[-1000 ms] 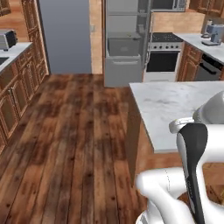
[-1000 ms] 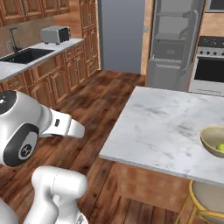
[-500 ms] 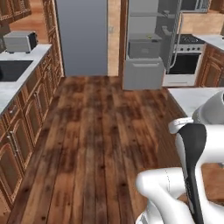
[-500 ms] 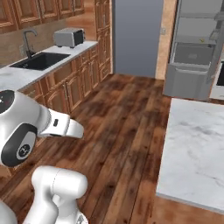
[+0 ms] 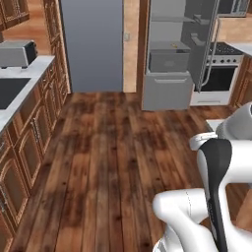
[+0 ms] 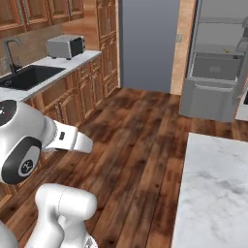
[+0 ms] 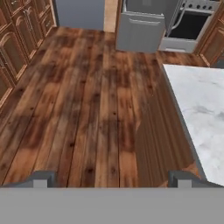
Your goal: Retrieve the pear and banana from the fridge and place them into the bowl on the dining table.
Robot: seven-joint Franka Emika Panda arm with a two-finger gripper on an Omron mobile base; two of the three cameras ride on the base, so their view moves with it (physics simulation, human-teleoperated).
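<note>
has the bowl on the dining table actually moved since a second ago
Cannot tell. The base turned, shifting the whole picture; the dining table slid rightward in the right base view, taking the bowl out of frame.

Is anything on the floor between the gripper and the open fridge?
Nothing visible. In the hand view the open gripper looks over bare wood floor up to the fridge, whose door stands open. The dining table lies off to one side, not across that path.

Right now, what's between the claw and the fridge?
Bare wood floor up to the open fridge; the dining table edges the right, seen in the hand view.
</note>
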